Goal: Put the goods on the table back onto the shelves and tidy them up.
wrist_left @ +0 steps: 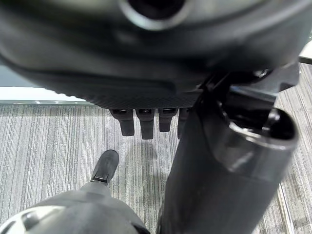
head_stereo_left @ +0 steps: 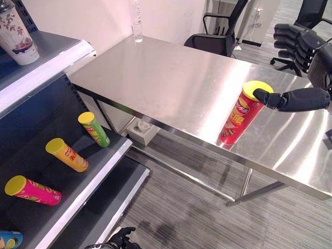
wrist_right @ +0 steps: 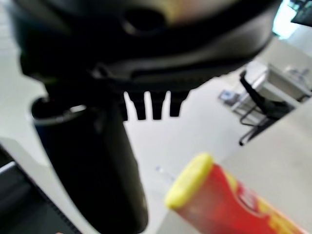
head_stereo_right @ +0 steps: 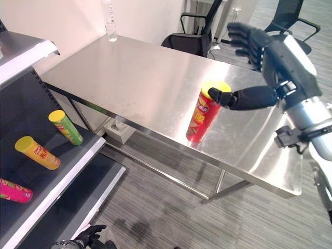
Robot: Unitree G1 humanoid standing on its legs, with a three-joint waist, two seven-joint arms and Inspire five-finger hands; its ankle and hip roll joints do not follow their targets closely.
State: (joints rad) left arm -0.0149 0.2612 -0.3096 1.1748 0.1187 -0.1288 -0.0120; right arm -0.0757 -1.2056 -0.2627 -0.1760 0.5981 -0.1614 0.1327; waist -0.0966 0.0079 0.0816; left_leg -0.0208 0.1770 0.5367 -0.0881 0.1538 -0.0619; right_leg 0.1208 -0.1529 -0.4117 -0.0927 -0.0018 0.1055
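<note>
We note on the steel bench a red canister with a yellow lid, standing near the bench's front edge. Our right hand is at the canister's far side from the shelf; the fingers are spread and straight, raised well above the canister, while the thumb reaches across with its tip still clear of the lid rim. Nothing is clasped yet. Our left hand hangs low over the floor, near the shelf's foot, its fingers relaxed and holding nothing. On the shelf's middle board stand a green canister, an orange canister and a pink canister, all upright; a patterned cup stands on the top board. A clear bottle stands at the bench's far corner. Our judgement: the step in hand is the grasp, barely begun. To do it well we should lower the palm to the canister's mid-body, not the lid, and bring fingers round opposite the thumb. Pushing at the rim risks toppling an upright canister, and it would likely roll on the slick bench.
</note>
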